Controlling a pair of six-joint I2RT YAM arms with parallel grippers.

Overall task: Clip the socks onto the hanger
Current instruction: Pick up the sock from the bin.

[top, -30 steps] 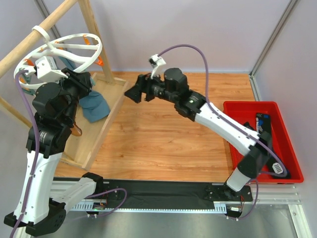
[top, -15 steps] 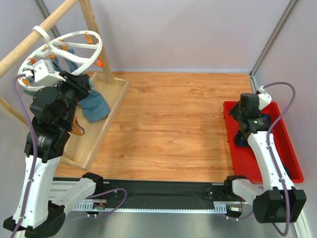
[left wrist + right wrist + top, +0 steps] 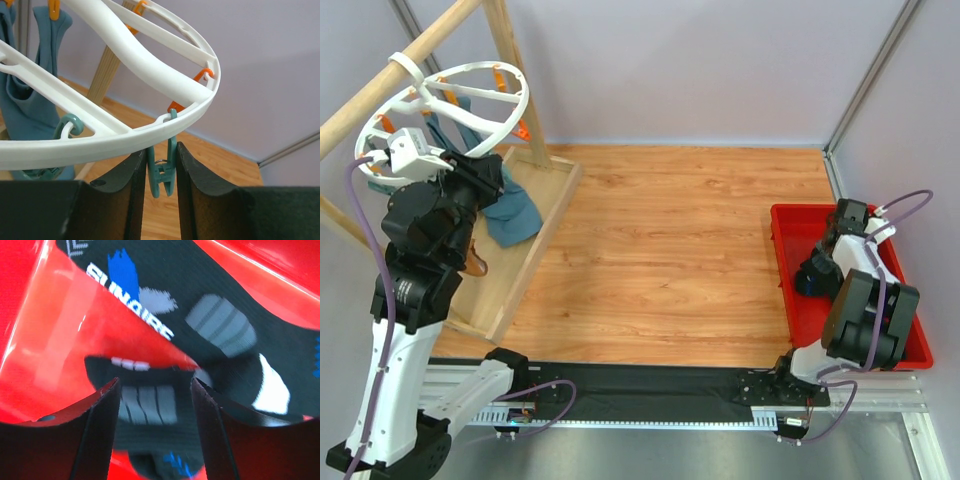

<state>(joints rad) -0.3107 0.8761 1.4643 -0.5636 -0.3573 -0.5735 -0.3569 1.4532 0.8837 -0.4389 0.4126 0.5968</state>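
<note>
The white ring hanger [image 3: 512,96] hangs from the wooden bar at the far left, and its rim crosses the left wrist view [image 3: 125,137]. My left gripper [image 3: 485,176] is under that rim. In its wrist view the left gripper [image 3: 161,150] is shut on a teal clip [image 3: 162,176], a finger pressing each side. My right gripper [image 3: 817,276] is down in the red bin [image 3: 910,335]. In its wrist view the right gripper [image 3: 155,382] is open, its jaws on either side of a black sock [image 3: 150,407] with white and blue marks. A second black sock [image 3: 220,325] lies behind.
Teal-blue socks [image 3: 453,118] hang clipped on the hanger, also in the left wrist view [image 3: 35,90]. Another teal sock [image 3: 516,216] and a brown sock [image 3: 475,262] lie in the wooden tray [image 3: 535,245]. A wooden post [image 3: 510,50] stands behind the hanger. Orange clips [image 3: 205,75] dot the rim.
My right arm has swung from the middle over to the red bin and dropped its gripper onto the black socks. My left gripper has stayed at the hanger rim.
</note>
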